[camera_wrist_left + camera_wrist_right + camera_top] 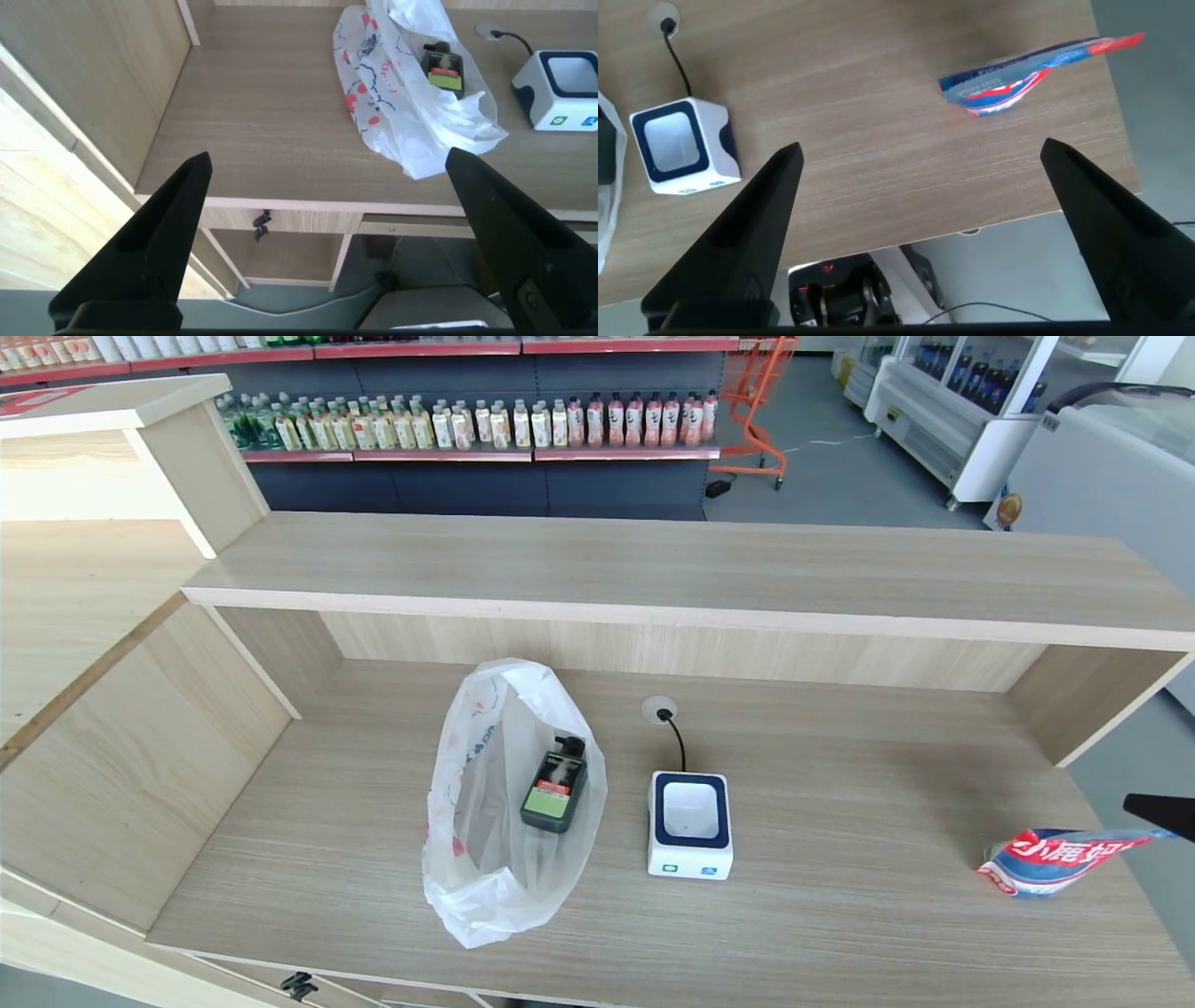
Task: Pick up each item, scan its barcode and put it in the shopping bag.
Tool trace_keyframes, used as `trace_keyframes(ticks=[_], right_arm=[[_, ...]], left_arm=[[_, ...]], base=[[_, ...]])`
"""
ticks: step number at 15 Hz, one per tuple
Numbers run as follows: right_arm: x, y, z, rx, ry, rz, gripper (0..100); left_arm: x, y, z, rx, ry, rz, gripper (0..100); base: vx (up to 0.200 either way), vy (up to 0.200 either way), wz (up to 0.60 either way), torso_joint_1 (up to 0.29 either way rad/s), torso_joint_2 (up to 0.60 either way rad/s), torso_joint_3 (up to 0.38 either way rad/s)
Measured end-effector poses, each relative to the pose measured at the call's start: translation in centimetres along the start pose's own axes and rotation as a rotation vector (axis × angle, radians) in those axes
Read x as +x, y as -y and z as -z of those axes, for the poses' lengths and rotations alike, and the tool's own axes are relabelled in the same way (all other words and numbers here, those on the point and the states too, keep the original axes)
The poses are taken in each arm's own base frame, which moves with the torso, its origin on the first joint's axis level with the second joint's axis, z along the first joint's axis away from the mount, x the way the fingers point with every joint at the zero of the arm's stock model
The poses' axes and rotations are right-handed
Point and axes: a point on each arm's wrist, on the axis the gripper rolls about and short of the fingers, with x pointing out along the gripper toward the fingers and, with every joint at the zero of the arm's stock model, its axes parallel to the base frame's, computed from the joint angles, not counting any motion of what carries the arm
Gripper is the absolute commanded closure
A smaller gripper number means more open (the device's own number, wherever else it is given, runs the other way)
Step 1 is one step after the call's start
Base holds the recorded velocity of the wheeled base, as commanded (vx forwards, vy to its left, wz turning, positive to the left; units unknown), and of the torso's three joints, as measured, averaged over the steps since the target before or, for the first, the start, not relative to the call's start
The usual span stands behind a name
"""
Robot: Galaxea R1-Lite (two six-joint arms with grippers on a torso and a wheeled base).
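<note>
1. the barcode scanner (690,823), a white box with a dark blue frame around its window, stands on the lower wooden counter (840,859). its window faces up.
2. a black cable (674,737) runs from the back of the scanner to a round grommet (659,710) in the counter just behind it.
3. the shopping bag (485,905), thin white plastic with red print, lies on its side just to the left of the scanner, apart from it. its mouth gapes upward.
4. a dark bottle (555,784) with a green and red label and a black pump top lies inside the bag, on the side nearest the scanner, its top pointing away from the robot.
5. a red, white and blue snack packet (1055,861) rests on its long edge on the counter well to the right of the scanner, near the right end and a little closer to the front edge.
6. the left gripper (329,163) hangs off the front edge of the counter, well to the left of the scanner and left of the bag. its jaws are spread wide with nothing between them.
7. the right gripper (922,151) hangs by the front edge to the right of the scanner, on the packet's side. its jaws are also spread wide and empty.
8. a raised wooden ledge (691,569) runs behind the scanner, and beyond it are store shelves of drink bottles (467,425).
</note>
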Motion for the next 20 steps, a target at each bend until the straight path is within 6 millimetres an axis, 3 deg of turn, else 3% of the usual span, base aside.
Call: trace_keyframes(ticks=[5, 8, 13, 20], right_arm=[[0.2, 0.0, 0.2, 0.0, -0.012, -0.002, 0], [0.3, 0.1, 0.5, 0.0, -0.025, 0.002, 0], [0.9, 0.1, 0.1, 0.082, -0.031, 0.031, 0], [4.7, 0.9, -1.9, 0.317, -0.082, 0.181, 0]], left_arm=[[0.0, 0.0, 0.0, 0.0, 0.0, 0.001, 0], [0.0, 0.0, 0.0, 0.0, 0.0, -0.001, 0], [0.0, 0.0, 0.0, 0.001, -0.001, 0.0, 0], [0.0, 0.0, 0.0, 0.001, 0.0, -0.001, 0]], base=[[-0.2, 0.0, 0.0, 0.014, 0.0, 0.002], [0.0, 0.0, 0.0, 0.0, 0.0, 0.0], [0.0, -0.2, 0.0, 0.002, 0.0, 0.004], [0.0, -0.2, 0.0, 0.004, 0.0, 0.004]])
